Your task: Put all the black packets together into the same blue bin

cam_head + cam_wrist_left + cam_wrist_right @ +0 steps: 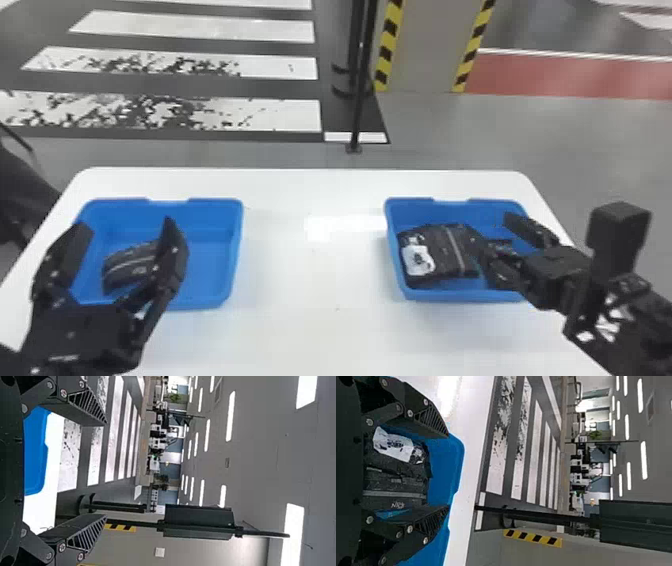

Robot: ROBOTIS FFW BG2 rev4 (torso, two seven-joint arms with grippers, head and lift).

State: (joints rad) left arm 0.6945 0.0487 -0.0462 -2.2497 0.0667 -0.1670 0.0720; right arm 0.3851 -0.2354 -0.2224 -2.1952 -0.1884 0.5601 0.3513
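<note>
Packet (129,266), black, left of right blue bin (450,296): probably light, pliable; grip across middle. Left pincer (106,470), right pincer (449,472): both spread.

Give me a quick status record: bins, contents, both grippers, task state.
left bin: one black packet visible
right bin: black packet contents with white patch; count unclear
left gripper: open, at left bin
right gripper: open, at right bin
task state: unfinished; black packets in both bins
</note>
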